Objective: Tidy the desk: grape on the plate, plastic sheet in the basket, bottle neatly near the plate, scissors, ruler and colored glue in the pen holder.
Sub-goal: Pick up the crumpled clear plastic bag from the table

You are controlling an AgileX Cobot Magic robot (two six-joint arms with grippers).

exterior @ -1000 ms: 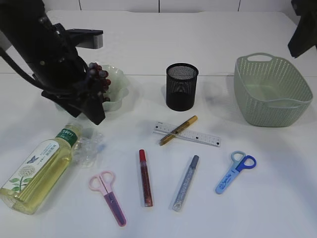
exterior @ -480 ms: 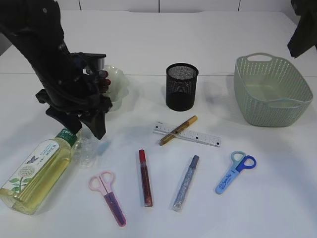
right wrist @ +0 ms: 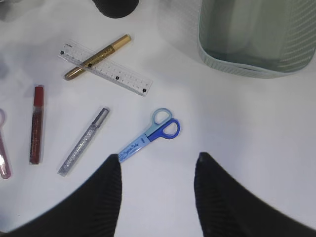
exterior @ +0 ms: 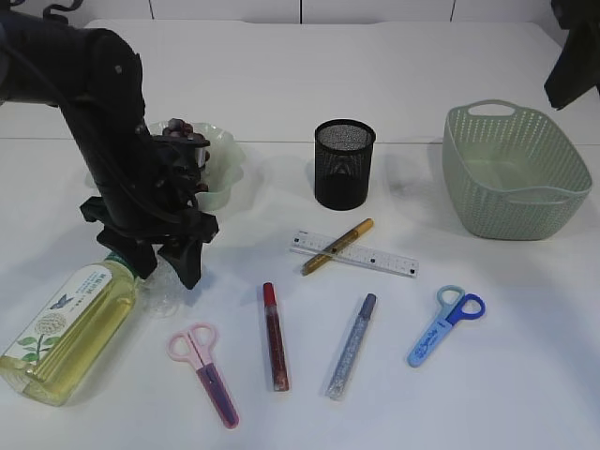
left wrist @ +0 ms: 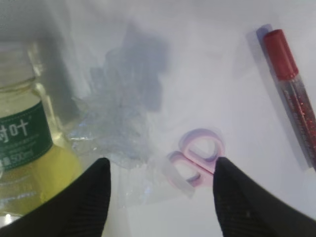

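Dark grapes (exterior: 181, 131) lie on the pale green plate (exterior: 223, 167). My left gripper (exterior: 172, 272) is open and empty, pointing down just over the crumpled clear plastic sheet (exterior: 161, 298), next to the lying bottle of yellow liquid (exterior: 70, 319). In the left wrist view the gripper (left wrist: 160, 168) frames the sheet (left wrist: 118, 123), with the bottle (left wrist: 24, 143), the pink scissors (left wrist: 200, 153) and the red glue (left wrist: 291, 94) around it. My right gripper (right wrist: 158, 159) is open and empty, high above the blue scissors (right wrist: 148, 136), ruler (right wrist: 106, 69) and gold glue (right wrist: 98, 57).
The black mesh pen holder (exterior: 344, 164) stands at centre back and the green basket (exterior: 516, 173) at right. Pink scissors (exterior: 206, 370), red glue (exterior: 274, 336), silver glue (exterior: 352, 345), gold glue (exterior: 337, 246), ruler (exterior: 375, 255) and blue scissors (exterior: 445, 325) lie across the front.
My left arm has moved down over the plastic sheet. The grapes now lie on the plate. The right arm has not moved.
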